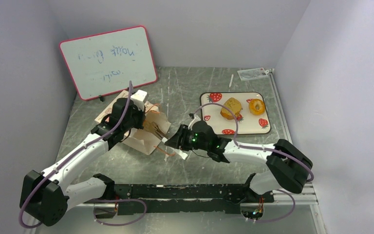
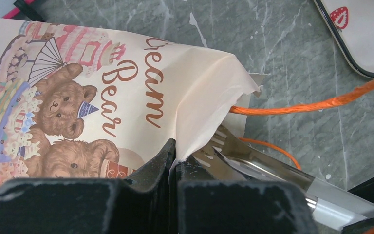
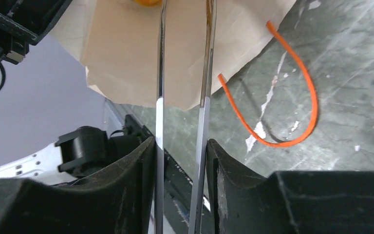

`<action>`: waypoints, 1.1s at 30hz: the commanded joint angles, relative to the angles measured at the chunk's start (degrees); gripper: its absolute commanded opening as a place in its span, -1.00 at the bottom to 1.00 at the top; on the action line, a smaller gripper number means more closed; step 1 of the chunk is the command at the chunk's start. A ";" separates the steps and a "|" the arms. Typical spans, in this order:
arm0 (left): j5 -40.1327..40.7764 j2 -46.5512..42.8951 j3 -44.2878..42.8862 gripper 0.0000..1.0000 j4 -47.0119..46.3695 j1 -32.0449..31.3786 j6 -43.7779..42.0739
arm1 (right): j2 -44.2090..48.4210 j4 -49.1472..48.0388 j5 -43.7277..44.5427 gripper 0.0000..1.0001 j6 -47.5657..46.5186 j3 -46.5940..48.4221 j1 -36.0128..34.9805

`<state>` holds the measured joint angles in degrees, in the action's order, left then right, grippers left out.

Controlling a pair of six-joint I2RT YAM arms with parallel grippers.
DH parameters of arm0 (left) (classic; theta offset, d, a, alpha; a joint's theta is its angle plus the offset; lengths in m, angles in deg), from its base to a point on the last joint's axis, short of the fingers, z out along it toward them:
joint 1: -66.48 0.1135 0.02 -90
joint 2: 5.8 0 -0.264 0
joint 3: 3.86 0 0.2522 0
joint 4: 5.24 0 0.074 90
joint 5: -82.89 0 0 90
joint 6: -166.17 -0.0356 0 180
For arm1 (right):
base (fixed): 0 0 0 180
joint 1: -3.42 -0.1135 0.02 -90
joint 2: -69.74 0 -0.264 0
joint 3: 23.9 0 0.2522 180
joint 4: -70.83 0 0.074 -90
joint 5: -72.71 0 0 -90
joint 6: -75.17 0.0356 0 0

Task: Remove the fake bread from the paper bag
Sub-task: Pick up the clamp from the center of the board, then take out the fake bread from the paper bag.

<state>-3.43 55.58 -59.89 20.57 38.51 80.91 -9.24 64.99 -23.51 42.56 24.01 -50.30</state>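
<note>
Beside the tray (image 1: 246, 126), left claw (image 2: 174, 155) pinches the paper bag (image 2: 190, 87), right claw (image 3: 181, 145) clamps tongs (image 3: 207, 73) entering it.

Light: bright, even, diffuse, from overhead | Shadows: soft, faint on the desk (image 1: 185, 87); a thin one hugs the orange cord (image 3: 314, 97) toward 9 o'clock | Glare: white streaks along the metal tongs (image 3: 203, 122) | Focus: top view sharp; paper bag (image 2: 141, 73) print crisp; fingers (image 2: 78, 207) blurred at 6 o'clock in both wrist views
</note>
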 commanded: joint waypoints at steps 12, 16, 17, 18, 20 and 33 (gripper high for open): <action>-3.12 1.29 -1.33 -0.86 -1.45 -0.60 -1.25 | -6.26 -12.53 -10.03 -0.04 7.75 -0.16 3.67; -3.19 1.11 -1.52 -0.86 -1.13 -0.59 -1.70 | -6.80 -12.48 -9.90 -0.03 7.73 0.17 3.79; -3.30 1.06 -1.48 -0.86 -1.08 -0.60 -1.74 | -7.14 -12.67 -10.12 -0.03 7.77 0.33 3.94; -3.37 0.98 -1.41 -0.86 -1.13 -0.60 -1.74 | -7.66 -12.99 -10.38 -0.03 7.84 0.47 4.10; -3.51 0.78 -1.19 -0.86 -1.07 -0.55 -1.74 | -8.78 -13.92 -10.63 -0.03 8.15 0.70 4.17; -4.63 0.57 -0.85 -0.86 -0.46 -0.59 -2.43 | -15.96 -19.83 -12.12 -0.02 9.16 4.40 5.43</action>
<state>-5.24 56.96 -59.89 20.77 38.25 79.33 -23.86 50.57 -34.50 51.02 25.58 -45.53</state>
